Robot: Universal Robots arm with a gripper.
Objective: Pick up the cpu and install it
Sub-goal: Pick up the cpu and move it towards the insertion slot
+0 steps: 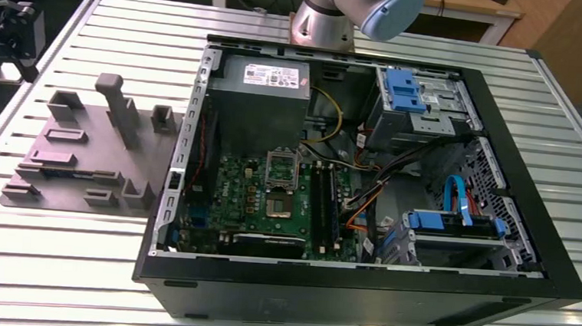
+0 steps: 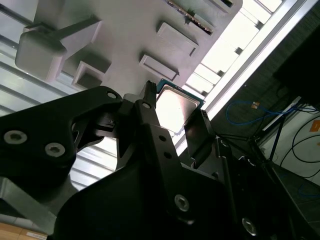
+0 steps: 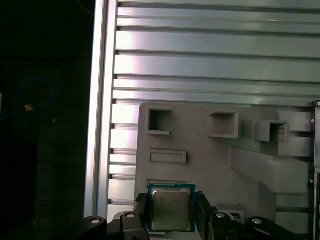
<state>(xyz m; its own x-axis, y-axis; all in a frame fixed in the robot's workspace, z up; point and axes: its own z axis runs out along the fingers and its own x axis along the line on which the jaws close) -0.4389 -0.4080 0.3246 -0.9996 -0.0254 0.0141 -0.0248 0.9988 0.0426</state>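
One cpu (image 3: pixel 171 209) is seen in both wrist views, shiny top upward, clamped on two opposite sides by the fingers (image 3: pixel 141 207) of the hand (image 3: pixel 171 214), which is closed on it. The chip is lifted, not resting. It is placed over a corner of the grey tray (image 3: pixel 210 150), close to an edge of the ribbed metal surface (image 3: pixel 200 50). In the exterior view, the tray (image 1: pixel 76 163) is found near the surface's edge at the exterior view's left, just beside an open computer case (image 1: pixel 364 291).
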